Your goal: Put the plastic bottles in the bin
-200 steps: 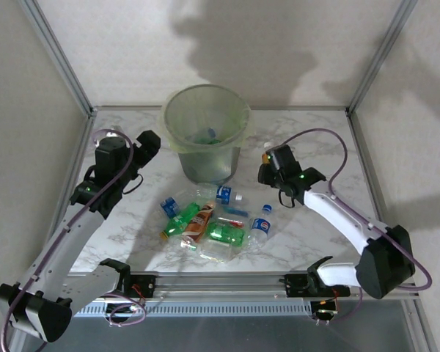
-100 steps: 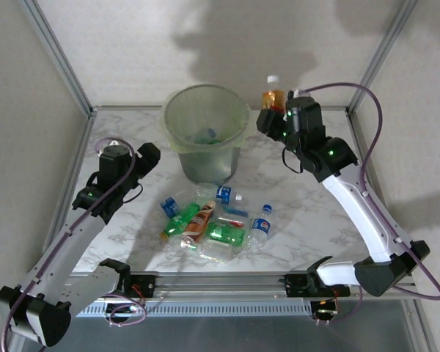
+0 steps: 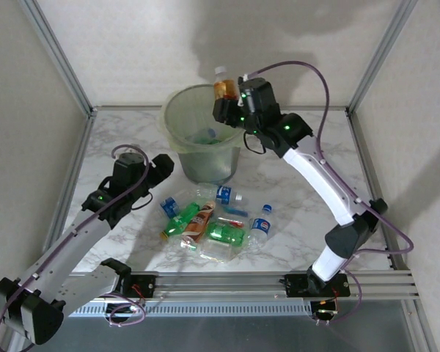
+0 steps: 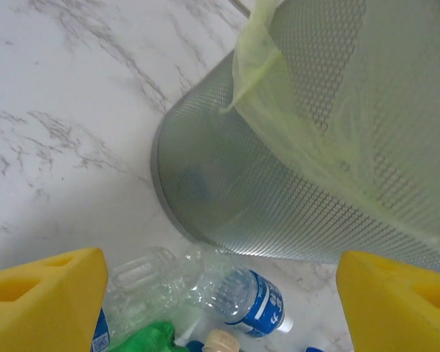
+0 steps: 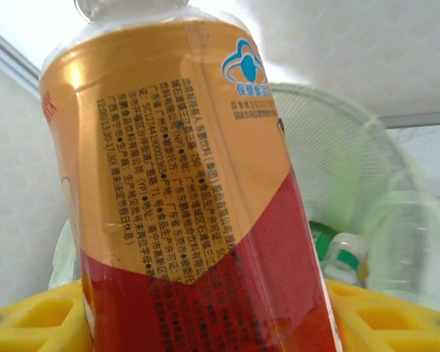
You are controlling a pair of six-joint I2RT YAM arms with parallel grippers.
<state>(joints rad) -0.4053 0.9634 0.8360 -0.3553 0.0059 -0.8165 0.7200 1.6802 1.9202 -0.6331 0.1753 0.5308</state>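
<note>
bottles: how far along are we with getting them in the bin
Some bottles already lie in the bin. The right gripper holds an orange-labelled bottle above its rim, not yet released. A pile of bottles waits on the table before the bin, the open left gripper near them.

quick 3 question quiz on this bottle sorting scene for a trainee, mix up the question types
1. Multiple choice: what does the right gripper hold? A) a green bottle B) an orange-labelled bottle C) nothing
2. True or false: the left gripper is shut on a bottle.
3. Fill in: the loose bottles lie on the table, on the arms' side of the ___.
Key: 1 B. 2 False, it is open, with nothing between its fingers. 3 bin.
</note>
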